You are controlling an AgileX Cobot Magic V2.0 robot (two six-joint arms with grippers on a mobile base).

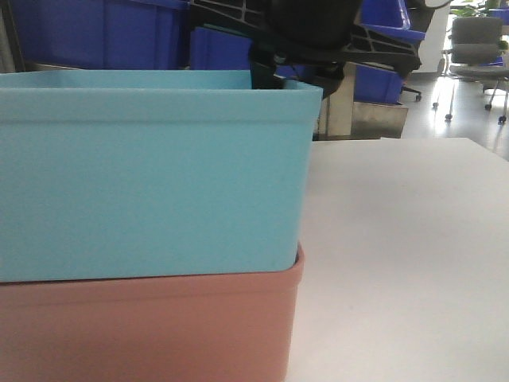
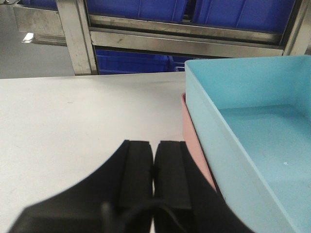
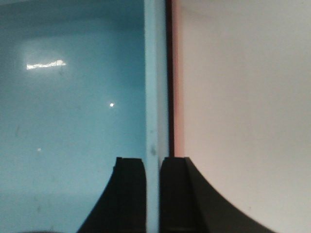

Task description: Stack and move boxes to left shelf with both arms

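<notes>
Left wrist view, left to right: bare white desk (image 2: 73, 111), then the left gripper (image 2: 153, 160) low centre, fingers pressed together with nothing between them. The stack sat at the right edge, the light blue bin (image 2: 252, 126) nested inside the salmon pink bin (image 2: 194, 145). The stack lay right of this gripper, just beside it, with the near wall running away up the frame. A steel rack (image 2: 184, 43) holding dark blue bins (image 2: 136, 60) ran across the top. No rollers showed, so I couldn't tell if it was the left shelf.

Front view: the stack filled the left, blue over pink. A black arm (image 1: 318, 40) came down behind the blue bin's right rim. Open desk lay to the right, with an office chair (image 1: 475, 48) at the upper right.

Right wrist view: blue floor on the left, then the right gripper (image 3: 153, 165) at lower centre, pinching the blue wall with one finger inside and one outside. The pink rim was just right of it, then desk.

Judgement: stacking was done. The right arm had its hold, and the left arm needed to open and take the near wall. Nothing blocked it.
</notes>
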